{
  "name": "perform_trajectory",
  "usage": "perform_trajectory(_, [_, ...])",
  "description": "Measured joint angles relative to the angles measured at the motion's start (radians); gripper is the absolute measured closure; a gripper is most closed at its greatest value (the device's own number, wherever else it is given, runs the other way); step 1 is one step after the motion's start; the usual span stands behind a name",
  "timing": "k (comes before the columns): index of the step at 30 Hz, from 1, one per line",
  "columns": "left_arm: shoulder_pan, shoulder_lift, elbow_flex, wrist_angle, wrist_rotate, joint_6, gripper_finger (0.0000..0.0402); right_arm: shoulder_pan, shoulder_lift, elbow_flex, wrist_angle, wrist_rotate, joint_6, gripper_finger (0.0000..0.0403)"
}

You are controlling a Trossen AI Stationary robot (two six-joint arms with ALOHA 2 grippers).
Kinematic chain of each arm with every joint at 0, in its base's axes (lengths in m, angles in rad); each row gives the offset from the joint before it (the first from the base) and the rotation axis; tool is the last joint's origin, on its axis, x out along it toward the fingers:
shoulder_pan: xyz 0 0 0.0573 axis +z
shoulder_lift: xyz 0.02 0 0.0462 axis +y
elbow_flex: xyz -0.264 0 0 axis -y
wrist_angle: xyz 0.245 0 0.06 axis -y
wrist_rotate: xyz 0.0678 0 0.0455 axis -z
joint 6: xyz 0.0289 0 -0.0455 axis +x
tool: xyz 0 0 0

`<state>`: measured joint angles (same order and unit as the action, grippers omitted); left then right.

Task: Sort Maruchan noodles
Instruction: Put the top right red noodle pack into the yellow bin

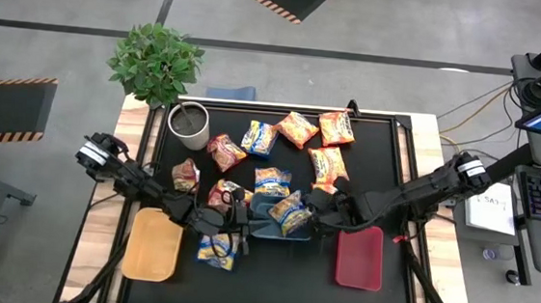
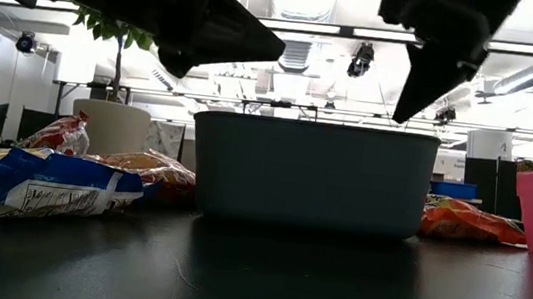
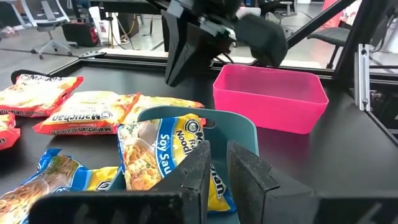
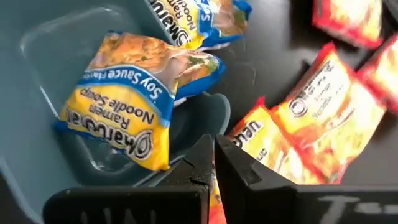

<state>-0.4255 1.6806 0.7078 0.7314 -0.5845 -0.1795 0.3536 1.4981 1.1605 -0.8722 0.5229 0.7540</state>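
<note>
sorting blue packets into the blue tray

hovering my right gripper (image 4: 211, 163) just over the rim of the blue tray (image 1: 259, 230), jaws clenched on nothing. a blue-and-yellow soy sauce packet (image 4: 134, 102) lies tilted in that tray, one end propped on the wall, so i judge this placement done. my left gripper (image 3: 216, 171) sits at the tray's other side, fingers nearly together with no packet between them.

outward from there, another blue packet (image 1: 272, 181) rests just beside the tray, one (image 1: 215, 252) near the yellow tray (image 1: 152, 244), one (image 1: 258, 137) farther up the mat. orange packets (image 1: 327, 166) and maroon ones (image 1: 225, 151) lie scattered. the red tray (image 1: 360, 257) holds nothing i can see.

next move, as i read it: lift the right arm clear, spread the jaws, drop on the nearest orange packet just beside them.
</note>
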Motion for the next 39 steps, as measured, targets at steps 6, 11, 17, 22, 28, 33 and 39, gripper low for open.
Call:
perform_trajectory(6, [-0.001, -0.012, 0.000, -0.034, 0.003, 0.014, 0.0364, 0.028, -0.048, -0.145, 0.263, 0.054, -0.155, 0.0394])
perform_trajectory(11, [0.014, -0.078, 0.000, -0.119, 0.003, 0.038, 0.0364, 0.007, -0.129, -0.263, 0.549, 0.051, -0.377, 0.0394])
perform_trajectory(17, [0.074, -0.209, 0.026, -0.351, -0.009, 0.033, 0.0364, -0.054, -0.276, -0.334, 0.726, 0.046, -0.582, 0.0394])
perform_trajectory(22, [0.179, -0.273, 0.108, -0.680, -0.009, -0.046, 0.0364, -0.121, -0.403, -0.365, 0.798, 0.012, -0.699, 0.0394])
perform_trajectory(28, [0.341, -0.259, 0.252, -1.162, -0.009, -0.248, 0.0364, -0.187, -0.502, -0.383, 0.870, -0.046, -0.800, 0.0394])
perform_trajectory(33, [0.460, -0.201, 0.348, -1.432, -0.004, -0.389, 0.0364, -0.223, -0.526, -0.384, 0.878, -0.057, -0.858, 0.0394])
perform_trajectory(39, [0.589, -0.139, 0.391, -1.526, 0.098, -0.393, 0.0362, -0.246, -0.517, -0.393, 0.875, -0.060, -0.889, 0.0394])
